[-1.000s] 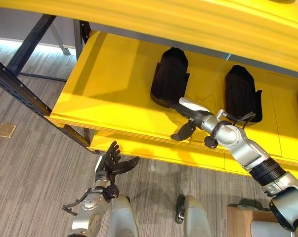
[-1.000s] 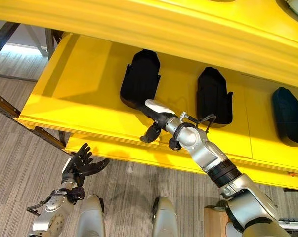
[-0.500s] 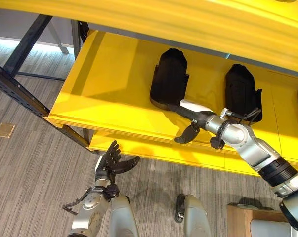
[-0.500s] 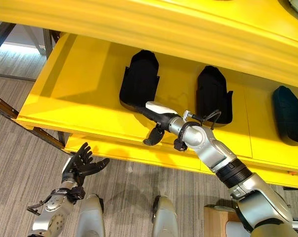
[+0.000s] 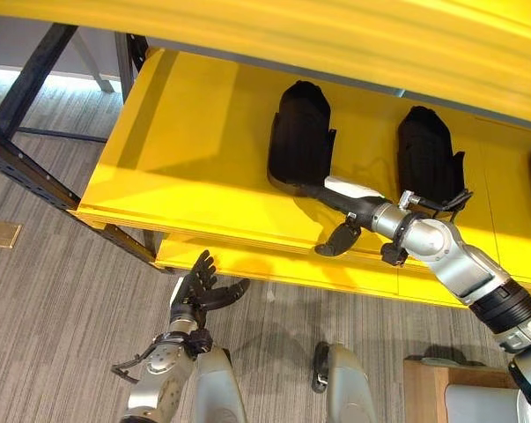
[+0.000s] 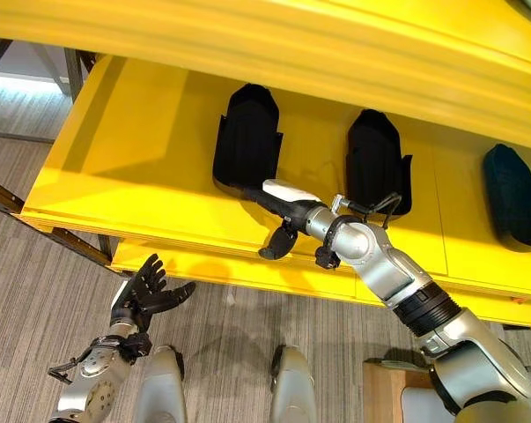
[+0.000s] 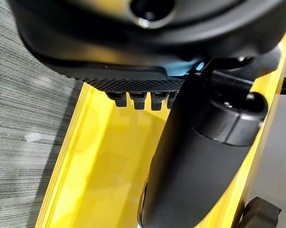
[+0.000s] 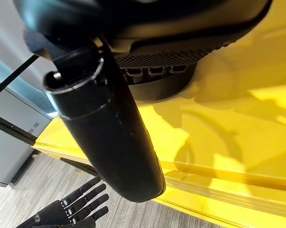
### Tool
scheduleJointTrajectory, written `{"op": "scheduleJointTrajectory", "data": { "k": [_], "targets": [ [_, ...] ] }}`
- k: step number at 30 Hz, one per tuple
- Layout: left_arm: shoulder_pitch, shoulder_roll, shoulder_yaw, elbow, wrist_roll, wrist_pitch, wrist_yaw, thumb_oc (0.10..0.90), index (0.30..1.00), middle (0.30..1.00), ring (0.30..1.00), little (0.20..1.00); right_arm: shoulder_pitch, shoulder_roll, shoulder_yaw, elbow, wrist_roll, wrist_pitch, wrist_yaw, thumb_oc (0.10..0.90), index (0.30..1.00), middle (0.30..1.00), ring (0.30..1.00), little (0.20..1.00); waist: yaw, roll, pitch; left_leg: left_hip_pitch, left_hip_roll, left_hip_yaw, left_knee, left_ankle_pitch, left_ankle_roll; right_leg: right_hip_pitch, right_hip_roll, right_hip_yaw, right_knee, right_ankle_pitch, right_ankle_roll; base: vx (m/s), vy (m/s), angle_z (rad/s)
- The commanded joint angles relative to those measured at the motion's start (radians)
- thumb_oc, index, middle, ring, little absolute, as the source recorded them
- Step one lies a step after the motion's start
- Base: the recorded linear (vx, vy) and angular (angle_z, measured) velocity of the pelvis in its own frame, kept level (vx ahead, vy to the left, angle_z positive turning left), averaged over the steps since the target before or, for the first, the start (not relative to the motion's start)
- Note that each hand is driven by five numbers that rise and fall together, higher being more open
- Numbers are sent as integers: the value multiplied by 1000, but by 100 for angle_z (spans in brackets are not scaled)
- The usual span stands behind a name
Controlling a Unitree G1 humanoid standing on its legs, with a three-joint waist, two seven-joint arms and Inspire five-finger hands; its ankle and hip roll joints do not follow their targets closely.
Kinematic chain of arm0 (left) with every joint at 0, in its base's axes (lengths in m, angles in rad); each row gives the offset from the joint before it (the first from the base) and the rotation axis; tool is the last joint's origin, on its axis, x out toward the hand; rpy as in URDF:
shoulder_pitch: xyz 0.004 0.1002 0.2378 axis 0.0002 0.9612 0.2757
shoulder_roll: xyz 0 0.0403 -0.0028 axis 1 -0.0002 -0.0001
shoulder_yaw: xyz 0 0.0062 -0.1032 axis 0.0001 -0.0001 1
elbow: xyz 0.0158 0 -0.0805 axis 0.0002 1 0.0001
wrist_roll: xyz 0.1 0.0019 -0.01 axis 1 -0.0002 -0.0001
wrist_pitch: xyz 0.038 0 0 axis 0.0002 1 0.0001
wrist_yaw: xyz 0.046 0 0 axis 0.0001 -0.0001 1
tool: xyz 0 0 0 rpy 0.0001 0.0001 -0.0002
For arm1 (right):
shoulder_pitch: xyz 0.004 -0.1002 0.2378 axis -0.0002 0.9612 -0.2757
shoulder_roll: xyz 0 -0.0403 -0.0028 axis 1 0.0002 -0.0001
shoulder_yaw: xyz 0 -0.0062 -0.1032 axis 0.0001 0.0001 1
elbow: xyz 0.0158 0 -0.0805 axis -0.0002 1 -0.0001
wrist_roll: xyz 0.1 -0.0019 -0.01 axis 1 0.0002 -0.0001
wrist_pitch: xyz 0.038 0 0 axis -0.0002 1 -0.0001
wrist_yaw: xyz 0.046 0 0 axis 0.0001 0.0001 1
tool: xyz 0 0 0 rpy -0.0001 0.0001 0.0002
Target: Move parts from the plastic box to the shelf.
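Black part [image 5: 302, 137] upright on yellow shelf [image 5: 186, 167], right hand [image 5: 340, 198] touching its base, grip unclear; left hand [image 5: 197, 291] spread, empty

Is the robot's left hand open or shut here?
Open. The left robot hand hangs below the yellow shelf, its fingers spread straight and holding nothing.

A: Arm finish?
B: Silver-grey shells with black ribbed collars at the joints.
A: Hands?
B: Left hand [image 5: 197, 291] all dark; right hand [image 5: 340, 198] dark, with a white cover on the back.
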Motion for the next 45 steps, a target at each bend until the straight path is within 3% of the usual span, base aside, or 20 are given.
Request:
{"op": "scheduleJointTrajectory", "data": {
  "k": [1,21,45],
  "targets": [
    [-23,49,14,-111,40,-58,-24,900,1000,1000,1000,1000,-58,-39,-29,-88,45,-59,-12,900,1000,1000,1000,1000,12,-21,-35,2,28,-65,31,-8,28,90,-15,23,-112,86,-12,0,0,0],
    [-20,47,22,-118,29,-62,-20,900,1000,1000,1000,1000,-61,-37,-25,-138,79,-65,2,900,1000,1000,1000,1000,11,-24,-40,-2,28,-66,34,-8,30,89,-13,26,-110,85,-12,0,0,0],
    [22,56,54,-115,16,-58,-13,900,1000,1000,1000,1000,-57,-129,-222,-152,15,-85,-146,900,1000,1000,1000,1000,3,-18,-64,-19,29,-69,44,-12,31,77,-8,24,-105,86,-13,0,0,0]
  ]
}}
